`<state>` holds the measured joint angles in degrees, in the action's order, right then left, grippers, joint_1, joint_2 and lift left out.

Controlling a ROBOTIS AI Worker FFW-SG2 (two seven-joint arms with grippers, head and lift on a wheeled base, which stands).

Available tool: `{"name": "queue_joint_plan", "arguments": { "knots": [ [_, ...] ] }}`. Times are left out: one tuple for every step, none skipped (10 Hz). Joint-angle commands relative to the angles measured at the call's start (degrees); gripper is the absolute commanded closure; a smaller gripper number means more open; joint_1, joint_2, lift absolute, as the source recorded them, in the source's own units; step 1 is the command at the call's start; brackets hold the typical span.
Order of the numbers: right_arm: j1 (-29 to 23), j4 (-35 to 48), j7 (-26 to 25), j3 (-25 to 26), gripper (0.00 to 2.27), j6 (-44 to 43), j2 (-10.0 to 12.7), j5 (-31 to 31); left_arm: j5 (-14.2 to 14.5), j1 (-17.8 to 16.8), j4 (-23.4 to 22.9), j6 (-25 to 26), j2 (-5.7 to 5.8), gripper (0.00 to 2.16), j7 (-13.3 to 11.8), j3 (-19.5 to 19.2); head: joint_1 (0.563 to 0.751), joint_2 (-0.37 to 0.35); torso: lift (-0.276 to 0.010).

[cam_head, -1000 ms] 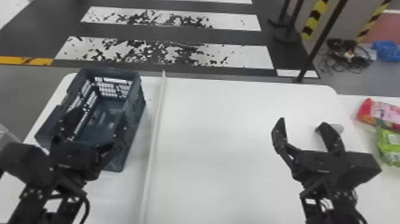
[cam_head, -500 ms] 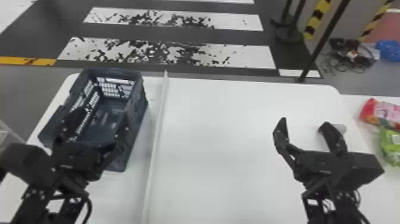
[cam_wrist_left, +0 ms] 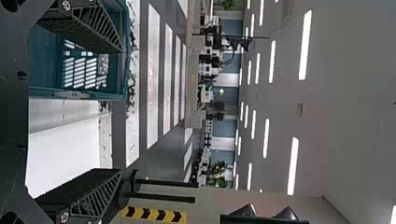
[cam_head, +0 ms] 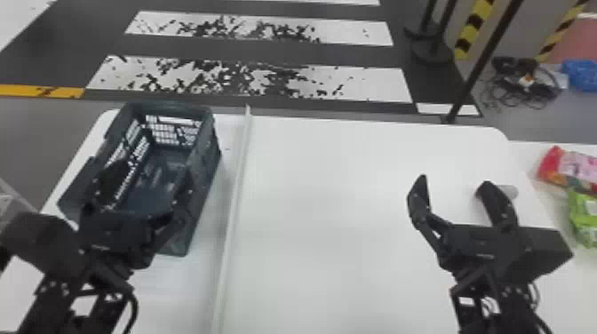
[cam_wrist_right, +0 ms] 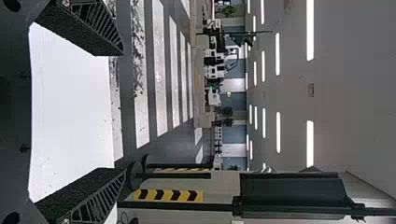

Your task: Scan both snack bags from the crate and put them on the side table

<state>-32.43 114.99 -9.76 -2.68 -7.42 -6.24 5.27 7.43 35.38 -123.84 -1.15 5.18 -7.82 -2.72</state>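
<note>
Filling the middle and bottom, a big white table (cam_head: 311, 200) is seen, with the white side table (cam_head: 528, 153) at the right edge. On the left, a dark crate (cam_head: 206, 155) is set on the big table. The left gripper (cam_head: 151, 177) is held at the crate's near end, fingers spread apart. The right gripper (cam_head: 453, 181) is held at lower right, fingers spread apart too. Well to its right, a red bag (cam_head: 577, 169) and a green bag (cam_head: 584, 213) are laid on the side table. Their print cannot be made out.
</note>
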Motion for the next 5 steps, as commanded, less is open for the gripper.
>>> {"name": "queue_joint_plan", "arguments": {
  "knots": [
    [0.0,0.0,0.0,0.0,0.04,0.0,0.0,0.0,0.0,-0.1,0.1,0.1,0.0,0.09,0.0,0.1,0.695,-0.033,-0.087],
    [-0.2,0.1,0.0,0.1,0.04,-0.2,0.1,0.0,0.0,-0.1,0.1,-0.1,0.0,0.09,0.0,0.0,0.695,-0.033,-0.087],
    [-0.3,0.1,0.0,0.2,0.04,-0.5,0.1,0.0,0.0,-0.1,0.0,0.1,0.0,0.09,0.0,0.0,0.695,-0.034,-0.087],
    [-0.3,0.1,0.0,0.2,0.04,-0.5,0.2,0.0,0.1,-0.1,0.0,0.1,0.0,0.09,0.0,0.0,0.695,-0.035,-0.087],
    [-0.3,0.1,0.0,0.1,0.04,-0.5,0.4,0.0,0.2,-0.1,0.1,0.1,0.0,0.09,0.0,0.0,0.695,-0.035,-0.087]
  ]
}}
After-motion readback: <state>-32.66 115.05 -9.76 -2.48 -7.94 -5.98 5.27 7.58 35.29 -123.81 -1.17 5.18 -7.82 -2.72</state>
